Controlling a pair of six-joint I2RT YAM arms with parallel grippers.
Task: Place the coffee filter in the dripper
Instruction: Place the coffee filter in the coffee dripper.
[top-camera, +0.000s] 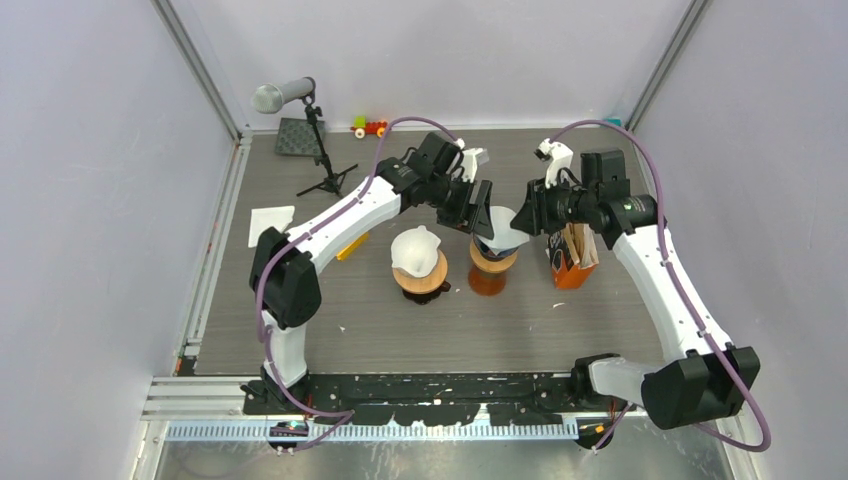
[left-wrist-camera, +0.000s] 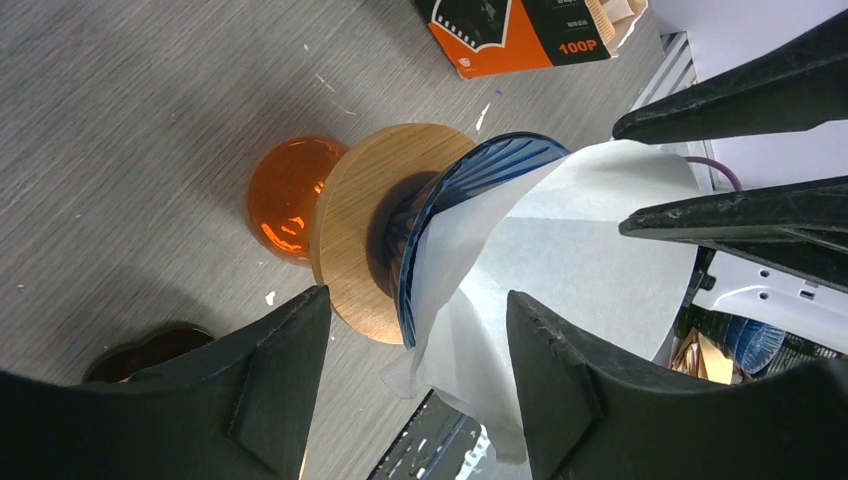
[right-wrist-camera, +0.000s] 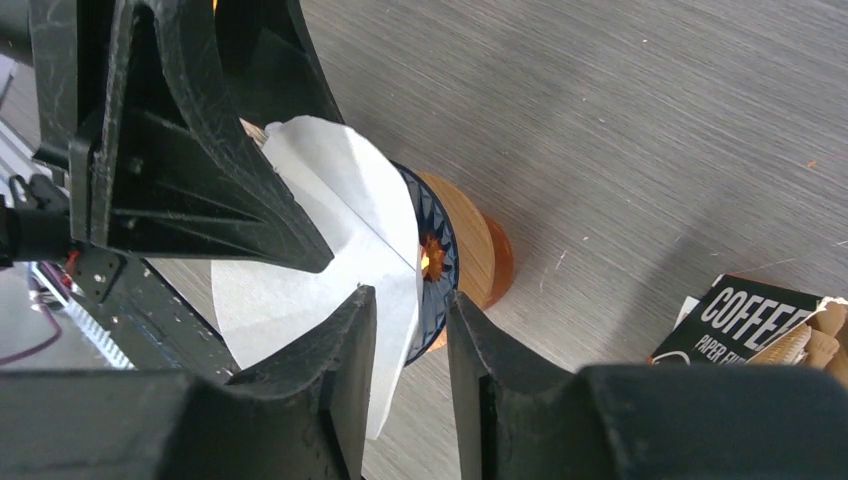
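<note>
The coffee filter is seated crookedly in the blue dripper, with much of the paper standing proud of the rim. It is straddled by the wide-spread left claw, while its edge is caught in the narrow gap of the right claw, not visibly pinched. If it is pressed unevenly, the paper could be creased or sprung out onto the counter. The dripper, perched on a wooden collar over an orange carafe, could be toppled by a nudging finger.
</note>
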